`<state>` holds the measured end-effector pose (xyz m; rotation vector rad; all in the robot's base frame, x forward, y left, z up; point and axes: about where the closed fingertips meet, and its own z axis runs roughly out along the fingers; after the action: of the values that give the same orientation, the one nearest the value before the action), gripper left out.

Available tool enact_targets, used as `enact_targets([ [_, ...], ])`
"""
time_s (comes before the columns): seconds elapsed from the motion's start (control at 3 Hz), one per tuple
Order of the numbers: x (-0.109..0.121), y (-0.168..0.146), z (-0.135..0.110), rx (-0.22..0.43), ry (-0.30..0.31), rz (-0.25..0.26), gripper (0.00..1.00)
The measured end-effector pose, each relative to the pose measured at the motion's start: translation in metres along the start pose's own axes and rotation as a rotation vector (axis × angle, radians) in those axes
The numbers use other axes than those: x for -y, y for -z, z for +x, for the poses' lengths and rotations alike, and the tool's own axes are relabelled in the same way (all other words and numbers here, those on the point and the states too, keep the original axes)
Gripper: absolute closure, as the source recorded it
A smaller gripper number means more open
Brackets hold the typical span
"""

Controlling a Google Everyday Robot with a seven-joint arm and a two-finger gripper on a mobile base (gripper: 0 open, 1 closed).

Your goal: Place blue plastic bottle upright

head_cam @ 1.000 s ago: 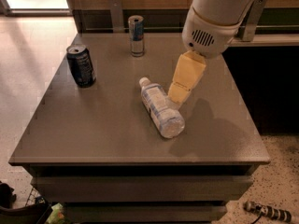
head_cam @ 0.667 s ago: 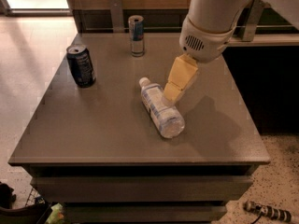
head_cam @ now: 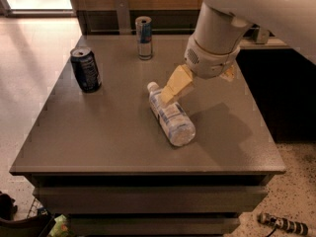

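The blue plastic bottle [head_cam: 171,115] is laid on its side on the table [head_cam: 98,132] at frame centre, cap toward upper left. The gripper [head_cam: 170,93] is positioned by its neck; its jaws are open.

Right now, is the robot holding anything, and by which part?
No, it is holding nothing. The end effector is at the cap end of the water bottle, which lies on its side on the table.
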<state>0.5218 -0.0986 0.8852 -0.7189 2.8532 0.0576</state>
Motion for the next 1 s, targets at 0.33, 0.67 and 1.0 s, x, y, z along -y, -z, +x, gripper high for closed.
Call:
enact_targets([
  [0.33, -0.024, -0.017, -0.012, -0.029, -0.028, -0.01, 0.0],
  [0.67, -0.042, -0.04, -0.016, -0.089, -0.016, -0.017, 0.0],
  [1.0, -0.047, -0.06, -0.016, -0.113, 0.009, -0.023, 0.0],
])
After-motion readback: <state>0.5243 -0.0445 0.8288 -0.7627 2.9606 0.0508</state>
